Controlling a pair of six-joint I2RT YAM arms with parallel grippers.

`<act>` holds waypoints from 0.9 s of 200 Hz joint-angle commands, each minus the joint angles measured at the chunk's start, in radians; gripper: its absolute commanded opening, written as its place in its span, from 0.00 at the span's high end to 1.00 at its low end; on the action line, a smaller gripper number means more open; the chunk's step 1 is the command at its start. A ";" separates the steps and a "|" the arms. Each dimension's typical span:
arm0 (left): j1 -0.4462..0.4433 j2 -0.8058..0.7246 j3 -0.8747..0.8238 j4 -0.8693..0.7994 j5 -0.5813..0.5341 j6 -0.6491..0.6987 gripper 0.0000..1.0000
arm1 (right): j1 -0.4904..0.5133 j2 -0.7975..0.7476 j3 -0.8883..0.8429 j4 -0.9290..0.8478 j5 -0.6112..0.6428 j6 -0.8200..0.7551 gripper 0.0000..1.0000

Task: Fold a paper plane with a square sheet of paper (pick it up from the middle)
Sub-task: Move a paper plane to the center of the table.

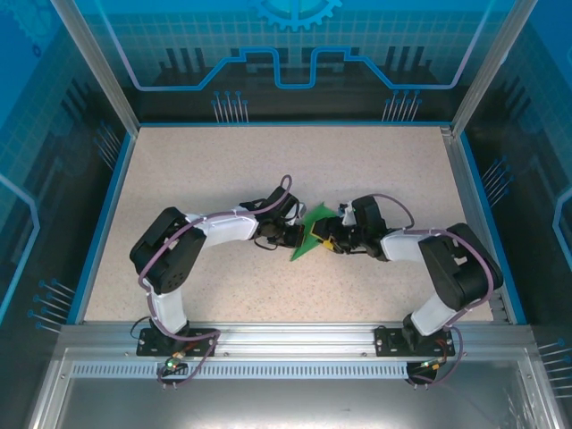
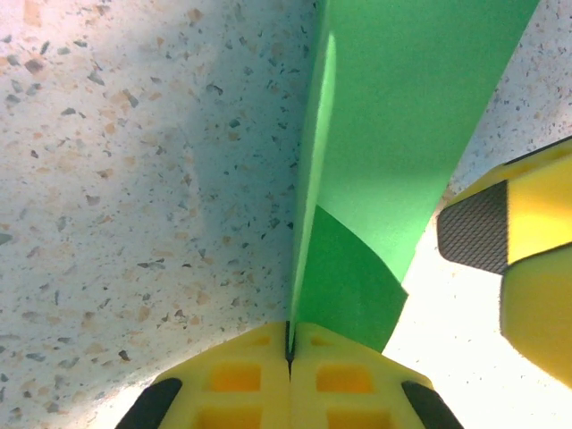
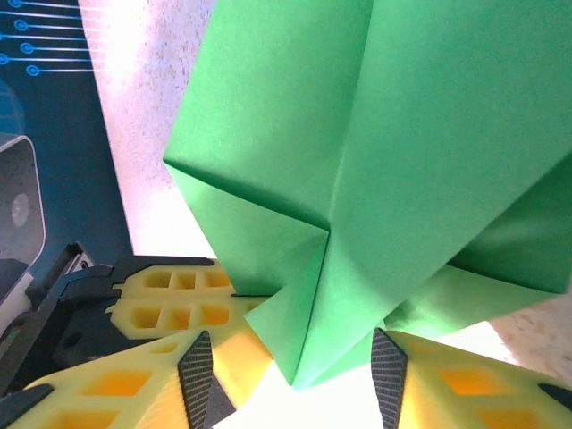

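Pinch first: our left gripper is clamped shut on the folded green sheet at mid-tabletop, its crease running straight away from those fingers. Our right gripper straddles the pointed end, jaws apart, gripping nothing.

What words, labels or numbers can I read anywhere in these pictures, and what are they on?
None can be read. The green paper is plain, the yellow fingers carry no marking, and the blue walls bear a gear drawing and circuit-like lines, but no letters or digits.
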 commanded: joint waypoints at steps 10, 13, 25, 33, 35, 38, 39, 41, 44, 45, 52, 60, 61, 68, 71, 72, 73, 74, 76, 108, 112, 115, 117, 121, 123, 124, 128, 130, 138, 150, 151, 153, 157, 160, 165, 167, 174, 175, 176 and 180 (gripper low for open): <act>0.009 -0.035 -0.014 0.015 0.028 -0.019 0.99 | 0.001 0.025 0.037 -0.115 0.038 -0.071 0.46; 0.009 -0.035 -0.013 0.015 0.029 -0.020 0.99 | 0.001 0.031 0.037 -0.114 0.036 -0.069 0.46; 0.010 -0.036 -0.016 0.017 0.027 -0.020 0.99 | 0.001 0.049 0.030 -0.090 0.024 -0.057 0.46; 0.009 -0.035 -0.016 0.018 0.027 -0.020 0.99 | 0.002 0.060 0.030 -0.055 0.011 -0.047 0.46; 0.010 -0.035 -0.016 0.018 0.027 -0.021 0.99 | 0.003 0.063 0.031 -0.051 0.007 -0.046 0.46; 0.010 -0.034 -0.016 0.018 0.028 -0.021 0.99 | 0.004 0.067 0.031 -0.044 0.003 -0.040 0.46; 0.010 -0.033 -0.017 0.018 0.028 -0.020 0.99 | 0.004 0.068 0.031 -0.042 0.001 -0.040 0.46; 0.011 -0.033 -0.016 0.019 0.029 -0.021 0.99 | 0.004 0.070 0.031 -0.037 -0.002 -0.037 0.46; 0.011 -0.033 -0.016 0.020 0.031 -0.020 0.99 | 0.006 0.073 0.031 -0.029 -0.007 -0.033 0.46; 0.011 -0.032 -0.016 0.020 0.031 -0.020 0.99 | 0.007 0.074 0.031 -0.026 -0.009 -0.031 0.46; 0.010 -0.032 -0.016 0.021 0.031 -0.023 0.99 | 0.010 0.081 0.030 -0.004 -0.020 -0.019 0.45; 0.011 -0.030 -0.014 0.020 0.032 -0.020 0.99 | 0.013 0.093 0.029 0.020 -0.032 -0.005 0.45; 0.010 -0.029 -0.013 0.020 0.032 -0.021 0.99 | 0.014 0.094 0.028 0.024 -0.033 -0.004 0.45; 0.011 -0.029 -0.014 0.019 0.030 -0.020 0.99 | 0.015 0.099 0.026 0.045 -0.039 0.010 0.45; 0.010 -0.029 -0.012 0.018 0.032 -0.020 0.99 | 0.016 0.101 0.023 0.056 -0.041 0.015 0.45; 0.010 -0.029 -0.013 0.019 0.032 -0.020 0.99 | 0.016 0.102 0.023 0.058 -0.042 0.017 0.45; 0.011 -0.029 -0.012 0.019 0.032 -0.020 0.99 | 0.016 0.103 0.022 0.061 -0.043 0.018 0.45; 0.010 -0.029 -0.012 0.019 0.032 -0.020 0.99 | 0.017 0.104 0.021 0.064 -0.045 0.020 0.45; 0.011 -0.029 -0.012 0.017 0.031 -0.020 0.99 | 0.017 0.104 0.020 0.069 -0.046 0.023 0.45; 0.011 -0.026 -0.013 0.018 0.031 -0.018 0.99 | 0.024 0.106 0.016 0.106 -0.067 0.050 0.45; 0.010 -0.025 -0.013 0.018 0.031 -0.018 0.99 | 0.025 0.104 0.019 0.105 -0.067 0.051 0.46; 0.011 -0.024 -0.012 0.018 0.031 -0.017 0.99 | 0.027 0.103 0.018 0.105 -0.066 0.052 0.45; 0.010 -0.025 -0.013 0.018 0.030 -0.018 0.99 | 0.027 0.102 0.018 0.105 -0.067 0.053 0.45; 0.010 -0.025 -0.013 0.017 0.030 -0.017 0.99 | 0.028 0.101 0.017 0.106 -0.067 0.053 0.45; 0.010 -0.025 -0.013 0.018 0.030 -0.018 0.99 | 0.028 0.100 0.017 0.105 -0.067 0.053 0.46; 0.010 -0.025 -0.013 0.018 0.030 -0.017 0.99 | 0.028 0.099 0.017 0.104 -0.067 0.054 0.46; 0.010 -0.026 -0.014 0.019 0.031 -0.017 0.99 | 0.029 0.097 0.017 0.104 -0.065 0.056 0.46; 0.011 -0.026 -0.014 0.020 0.031 -0.018 0.99 | 0.031 0.096 0.016 0.104 -0.064 0.056 0.46; 0.011 -0.026 -0.013 0.021 0.033 -0.020 0.99 | 0.033 0.092 0.016 0.109 -0.067 0.062 0.46; 0.011 -0.027 -0.015 0.023 0.034 -0.020 0.99 | 0.036 0.089 0.014 0.119 -0.071 0.070 0.46; 0.011 -0.027 -0.015 0.023 0.035 -0.020 0.99 | 0.037 0.088 0.014 0.120 -0.070 0.070 0.46; 0.011 -0.027 -0.015 0.023 0.033 -0.021 0.99 | 0.038 0.087 0.014 0.120 -0.070 0.070 0.46; 0.011 -0.029 -0.016 0.023 0.035 -0.020 0.99 | 0.039 0.087 0.015 0.119 -0.069 0.072 0.46; 0.010 -0.028 -0.015 0.023 0.034 -0.020 0.99 | 0.040 0.086 0.015 0.120 -0.068 0.072 0.46; 0.011 -0.030 -0.015 0.024 0.036 -0.022 0.99 | 0.042 0.085 0.016 0.120 -0.067 0.073 0.46; 0.011 -0.031 -0.015 0.024 0.036 -0.023 0.99 | 0.042 0.085 0.017 0.121 -0.065 0.073 0.46; 0.011 -0.032 -0.016 0.026 0.039 -0.022 0.99 | 0.044 0.086 0.020 0.116 -0.061 0.073 0.46; 0.010 -0.033 -0.016 0.026 0.039 -0.022 0.99 | 0.045 0.086 0.020 0.115 -0.061 0.073 0.46; 0.011 -0.033 -0.016 0.026 0.039 -0.023 0.99 | 0.045 0.086 0.020 0.114 -0.060 0.073 0.46; 0.010 -0.035 -0.016 0.027 0.040 -0.024 0.99 | 0.045 0.088 0.019 0.114 -0.056 0.074 0.46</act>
